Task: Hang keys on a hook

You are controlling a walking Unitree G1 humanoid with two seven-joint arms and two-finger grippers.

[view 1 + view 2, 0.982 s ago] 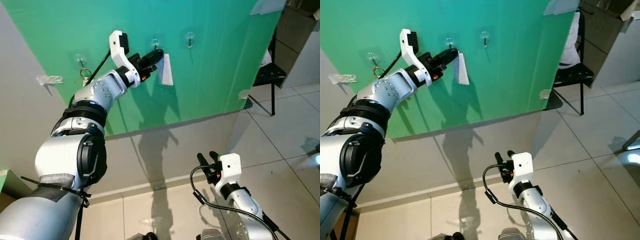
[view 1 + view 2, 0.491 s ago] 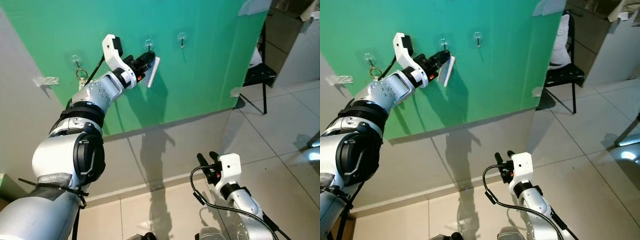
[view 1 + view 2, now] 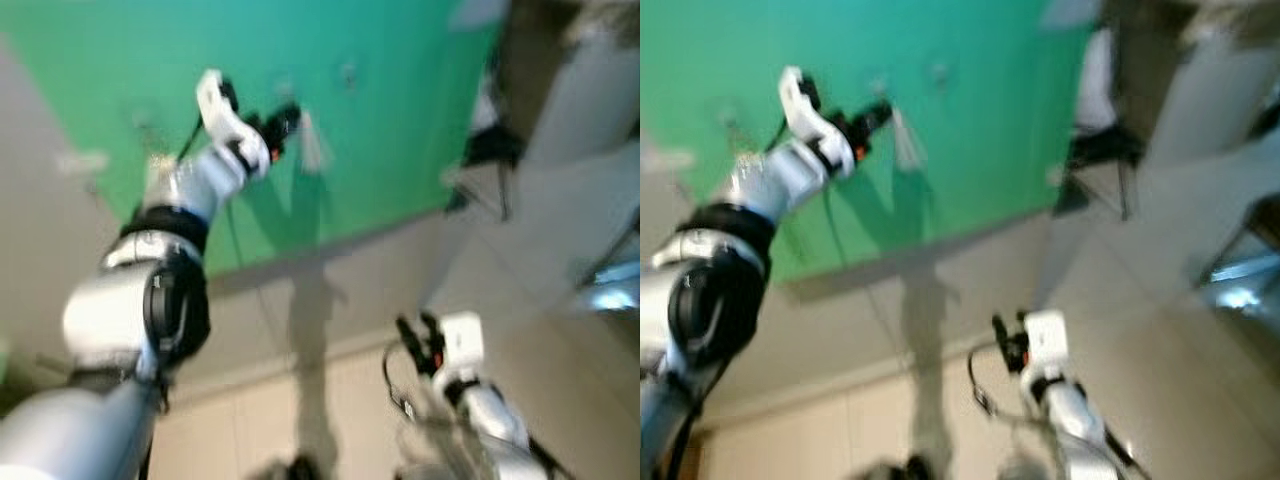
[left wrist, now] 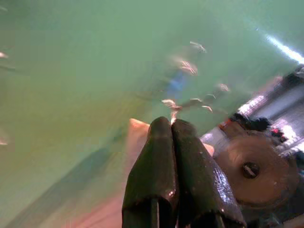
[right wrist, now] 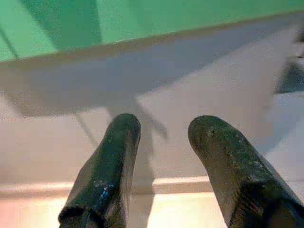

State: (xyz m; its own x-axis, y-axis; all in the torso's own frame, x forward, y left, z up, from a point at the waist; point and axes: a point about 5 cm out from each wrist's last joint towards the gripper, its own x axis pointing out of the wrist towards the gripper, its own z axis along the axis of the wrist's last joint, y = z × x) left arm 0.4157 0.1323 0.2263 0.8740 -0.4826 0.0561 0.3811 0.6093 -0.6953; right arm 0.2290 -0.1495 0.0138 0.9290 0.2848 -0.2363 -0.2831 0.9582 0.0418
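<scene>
The head views are blurred by motion. My left gripper [image 3: 285, 122] is raised against the green board [image 3: 410, 150], just below the middle hook [image 3: 286, 92]. It is shut on the keys, whose white tag [image 3: 312, 152] hangs beside the fingertips. In the left wrist view the black fingers [image 4: 159, 156] press together, with the pale tag [image 4: 137, 138] behind them and a blurred glint of the key ring [image 4: 183, 92] ahead. Another hook [image 3: 347, 72] is to the right. A third hook at the left carries a key set [image 3: 152, 162]. My right gripper [image 3: 415, 328] hangs low and open over the floor.
A grey wall band runs below the green board, then pale floor tiles [image 3: 560, 240]. A dark chair [image 3: 488, 150] stands at the board's right edge. A strip of tape [image 3: 80, 160] sticks to the wall at the left.
The whole picture has shifted and blurred, so the camera is moving. The white tag has swung from tilted to hanging right of the left fingertips. The right arm is still.
</scene>
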